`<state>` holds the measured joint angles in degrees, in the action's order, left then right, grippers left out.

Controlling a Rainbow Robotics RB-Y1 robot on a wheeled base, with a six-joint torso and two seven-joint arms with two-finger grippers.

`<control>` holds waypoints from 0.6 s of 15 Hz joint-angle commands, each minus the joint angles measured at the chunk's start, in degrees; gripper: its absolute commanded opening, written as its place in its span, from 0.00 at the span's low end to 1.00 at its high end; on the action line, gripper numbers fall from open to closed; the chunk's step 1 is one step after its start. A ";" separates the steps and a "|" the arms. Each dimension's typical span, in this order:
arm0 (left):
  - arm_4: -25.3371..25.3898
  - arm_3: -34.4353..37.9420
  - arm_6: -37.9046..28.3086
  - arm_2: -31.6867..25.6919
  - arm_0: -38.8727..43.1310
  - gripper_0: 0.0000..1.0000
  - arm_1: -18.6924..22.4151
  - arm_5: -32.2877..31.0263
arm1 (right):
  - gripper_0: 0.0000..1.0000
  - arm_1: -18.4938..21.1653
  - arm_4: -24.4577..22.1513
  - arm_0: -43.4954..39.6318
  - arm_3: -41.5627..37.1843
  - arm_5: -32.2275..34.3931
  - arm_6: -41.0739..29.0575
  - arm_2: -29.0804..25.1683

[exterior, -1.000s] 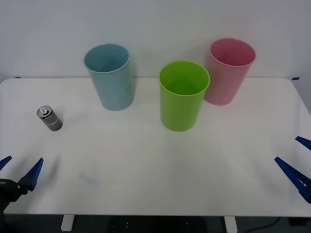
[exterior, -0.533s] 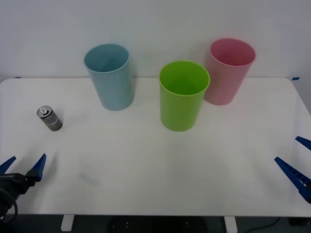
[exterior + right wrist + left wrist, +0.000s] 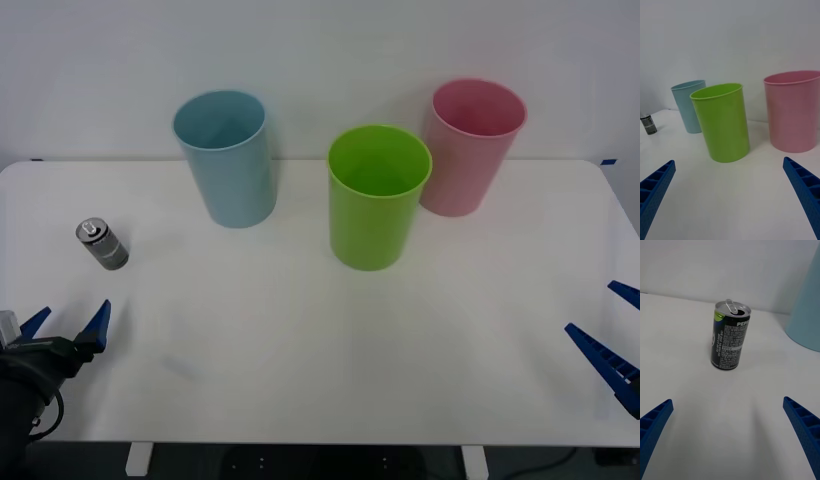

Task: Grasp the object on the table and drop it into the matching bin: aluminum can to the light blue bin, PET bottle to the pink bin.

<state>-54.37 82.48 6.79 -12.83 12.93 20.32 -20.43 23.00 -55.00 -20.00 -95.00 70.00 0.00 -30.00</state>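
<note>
A small dark aluminum can (image 3: pixel 102 244) with a silver top and raised pull tab stands upright at the left of the white table (image 3: pixel 300 350); the left wrist view has this can (image 3: pixel 729 340) straight ahead of the fingers. My left gripper (image 3: pixel 66 326) hovers open near the table's front left corner, a short way in front of the can. Behind, the light blue bin (image 3: pixel 226 157) stands left of centre and the pink bin (image 3: pixel 468 146) at the back right. My right gripper (image 3: pixel 612 340) waits open at the table's right edge.
A lime green bin (image 3: pixel 377 196) stands between the light blue and pink bins, slightly nearer to me. In the right wrist view the green bin (image 3: pixel 722 121) is closest, with the pink bin (image 3: pixel 793 110) and the blue bin (image 3: pixel 689 105) beside it. A white wall runs behind the table.
My left gripper has moved forward and slightly right across the front left corner, closer to the can. The can, the bins and the right arm have stayed put.
</note>
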 commanded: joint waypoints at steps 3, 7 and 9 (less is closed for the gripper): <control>0.06 -2.68 1.12 0.00 -4.05 1.00 -1.51 0.65 | 1.00 0.00 0.00 0.00 0.00 0.00 0.00 0.00; 0.06 -4.88 2.18 0.00 -7.30 1.00 -2.47 1.53 | 1.00 0.00 0.00 0.00 0.00 0.00 0.00 0.00; -0.30 -5.23 2.79 0.00 -8.45 1.00 -3.00 3.11 | 1.00 0.00 0.00 0.00 0.00 0.00 0.00 0.00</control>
<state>-54.38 77.39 9.30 -12.77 5.04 17.58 -18.17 23.00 -55.00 -20.00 -95.00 70.00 0.00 -30.00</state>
